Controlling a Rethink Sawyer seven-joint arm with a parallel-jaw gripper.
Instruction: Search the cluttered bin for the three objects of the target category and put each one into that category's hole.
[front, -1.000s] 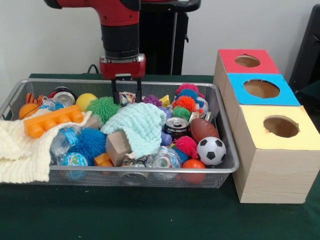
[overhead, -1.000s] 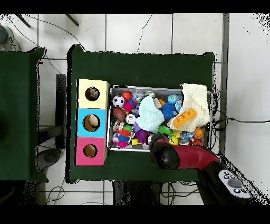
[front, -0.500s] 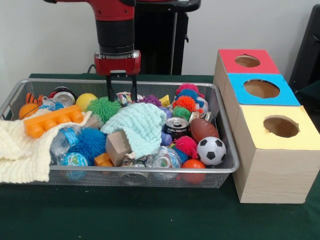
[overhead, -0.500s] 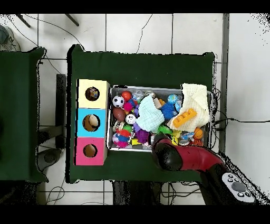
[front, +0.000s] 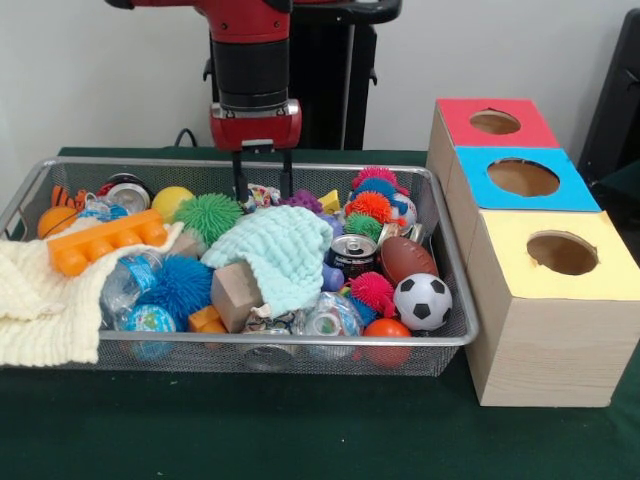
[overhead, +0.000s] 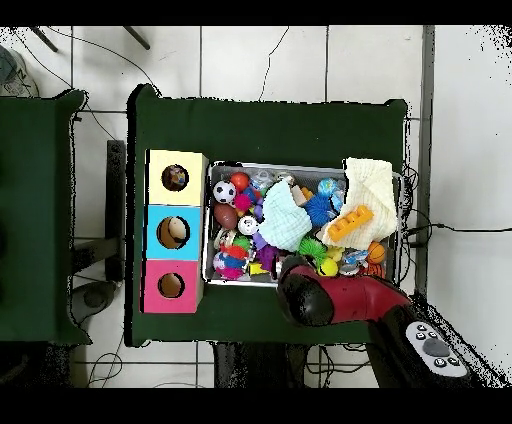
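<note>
The target category is not stated, so the three wanted objects cannot be identified; candidates are piled in the silver wire-mesh bin (front: 455, 330) on the green-clothed counter (front: 300, 430). The black two-fingered tool (front: 262, 178) is lowered into the bin near the far wall, its fingers parted and empty, down in the clutter. Right by it lie a crumpled wrapper (front: 258, 195) and a green spiky ball (front: 207, 215); nearer the camera a mint knitted cloth (front: 280, 250) is draped over other items, hiding whatever is beneath. To one side stand the red (front: 495, 122), blue (front: 522, 177) and yellow (front: 562, 252) wooden boxes with round holes. In the overhead view the tool is covered by the arm.
</note>
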